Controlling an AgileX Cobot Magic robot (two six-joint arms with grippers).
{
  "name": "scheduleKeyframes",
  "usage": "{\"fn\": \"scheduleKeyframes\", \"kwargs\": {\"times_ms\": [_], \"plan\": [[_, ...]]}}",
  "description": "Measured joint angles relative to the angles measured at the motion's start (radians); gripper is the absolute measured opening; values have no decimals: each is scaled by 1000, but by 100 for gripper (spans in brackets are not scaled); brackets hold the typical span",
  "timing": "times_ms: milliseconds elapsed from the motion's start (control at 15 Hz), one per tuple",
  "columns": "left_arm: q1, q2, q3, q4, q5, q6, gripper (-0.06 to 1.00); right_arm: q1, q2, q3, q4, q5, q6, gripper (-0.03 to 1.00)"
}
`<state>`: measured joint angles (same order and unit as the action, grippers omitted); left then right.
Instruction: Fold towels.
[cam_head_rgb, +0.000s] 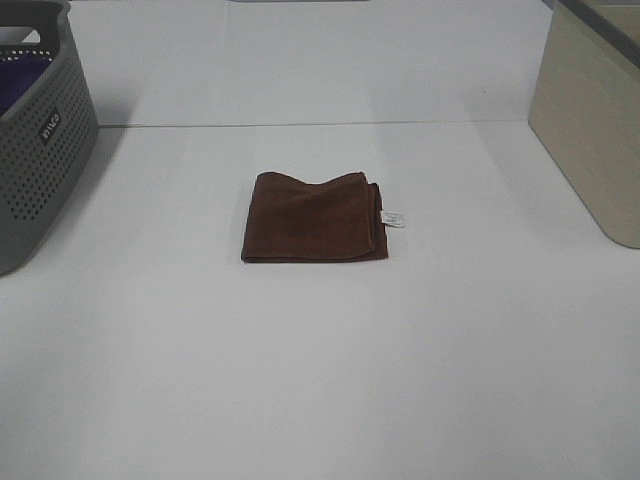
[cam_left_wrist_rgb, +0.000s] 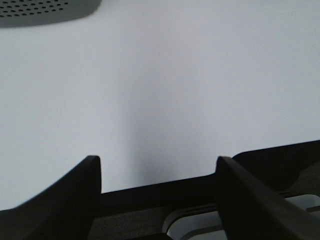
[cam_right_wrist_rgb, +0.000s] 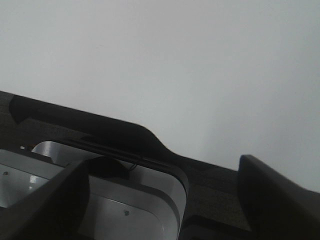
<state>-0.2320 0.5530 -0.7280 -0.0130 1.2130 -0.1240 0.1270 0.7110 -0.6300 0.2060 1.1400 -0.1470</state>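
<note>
A dark brown towel (cam_head_rgb: 314, 218) lies folded into a small rectangle in the middle of the white table, with a white label (cam_head_rgb: 393, 218) sticking out at its right edge. Neither arm shows in the exterior high view. In the left wrist view my left gripper (cam_left_wrist_rgb: 157, 162) is open and empty over bare table, with its two dark fingers wide apart. In the right wrist view my right gripper (cam_right_wrist_rgb: 165, 170) is open and empty, also over bare table. The towel shows in neither wrist view.
A grey perforated laundry basket (cam_head_rgb: 40, 140) stands at the far left with purple cloth inside; its lower side also shows in the left wrist view (cam_left_wrist_rgb: 45, 12). A beige box (cam_head_rgb: 590, 120) stands at the far right.
</note>
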Motion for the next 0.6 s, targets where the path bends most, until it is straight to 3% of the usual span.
{"fn": "scheduleKeyframes", "kwargs": {"times_ms": [333,467,600], "plan": [[0,-368,183,-4,-71,96,62,0,-341,101,-51,-51,0,77],[0,-409,212,-9,-151,104,62,0,-422,120,-65,-69,-1,77],[0,-409,224,-26,-156,124,62,0,-424,121,-66,-69,-1,77]]}}
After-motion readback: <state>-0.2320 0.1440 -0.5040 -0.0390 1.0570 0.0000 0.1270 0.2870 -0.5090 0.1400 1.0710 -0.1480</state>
